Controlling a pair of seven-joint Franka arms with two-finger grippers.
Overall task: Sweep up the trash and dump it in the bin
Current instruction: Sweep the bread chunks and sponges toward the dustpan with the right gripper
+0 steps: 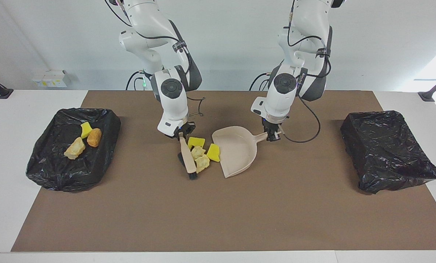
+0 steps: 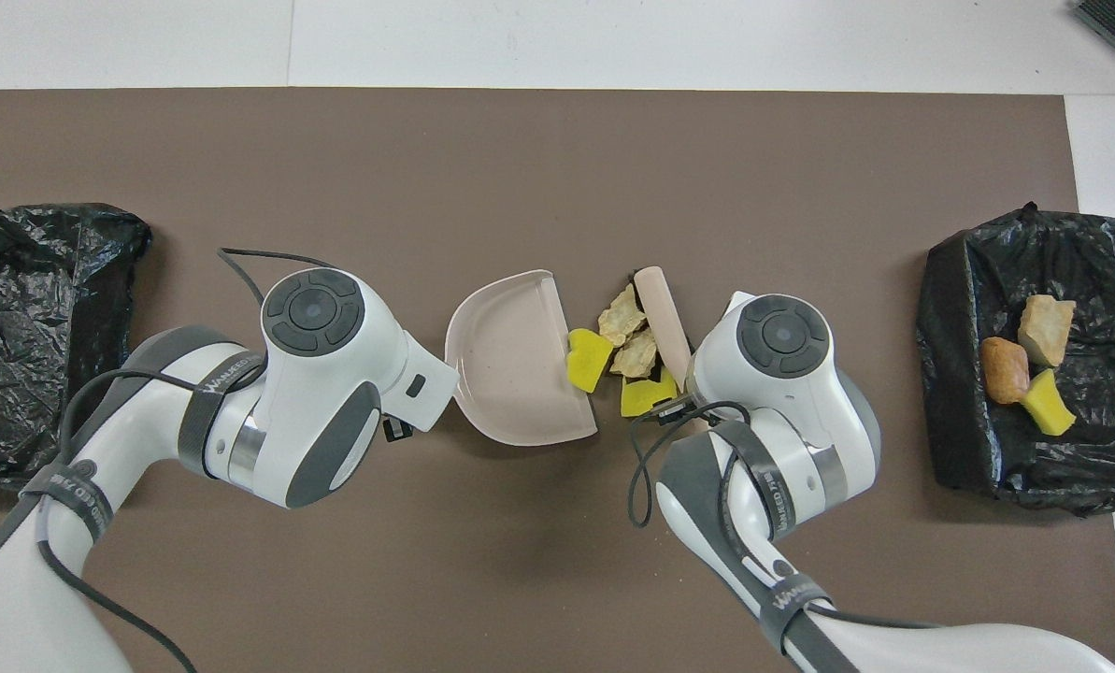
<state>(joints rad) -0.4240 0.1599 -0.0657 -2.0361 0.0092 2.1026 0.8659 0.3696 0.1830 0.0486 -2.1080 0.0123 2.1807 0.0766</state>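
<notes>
At mid-table, the right gripper point(image 1: 180, 134) clamps the brush point(image 1: 187, 157) against the trash point(image 1: 202, 155); the left gripper point(image 1: 272, 137) grips the dustpan point(image 1: 236, 150) handle.

Seven scraps of trash point(image 1: 203, 153) in all: four on the mat, three in a bag (yellow, tan, orange-brown). Two black bin bags point(image 1: 387, 150), one dustpan point(image 1: 238, 151), one brush point(image 1: 188, 159).

I see crinkly glossy black plastic bin liners point(image 1: 73, 171), smooth matt beige plastic dustpan point(image 1: 238, 151), wood-look brush handle point(image 1: 186, 155), porous yellow sponge bits point(image 1: 213, 153), matt brown tabletop mat point(image 1: 218, 212).
</notes>
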